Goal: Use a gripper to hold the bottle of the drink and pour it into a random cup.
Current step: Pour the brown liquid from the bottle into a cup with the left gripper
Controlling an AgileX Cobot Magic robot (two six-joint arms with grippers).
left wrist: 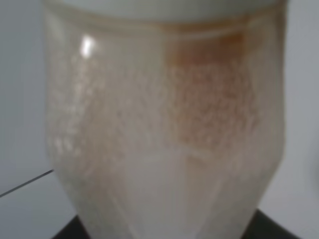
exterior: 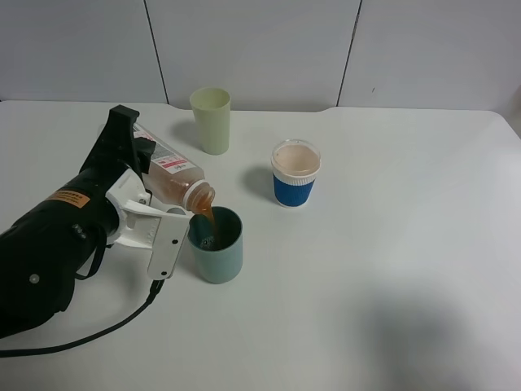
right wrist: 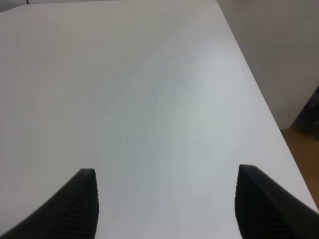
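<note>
The bottle is tipped well over on the left side of the tabletop, its open neck pointing down over the rim of the teal cup. A brown stream of the drink runs from the mouth into the cup's dark inside. More of the drink sits in the lower, neck end of the bottle. The left gripper holds the bottle by its body, its jaws closed on either side of it, one white jaw part hanging just beside the cup's wall. In the left wrist view the bottle fills nearly the whole picture, blurred, wet and tinged brown. A black cable trails from the left arm across the tabletop. Behind the bottle stands a pale yellow-green cup, upright. To the right of the teal cup, apart from it, stands a paper cup with a blue sleeve and pale tan contents. The right gripper shows only in its own wrist view, its jaws spread wide with nothing between them, above bare tabletop near an edge.
</note>
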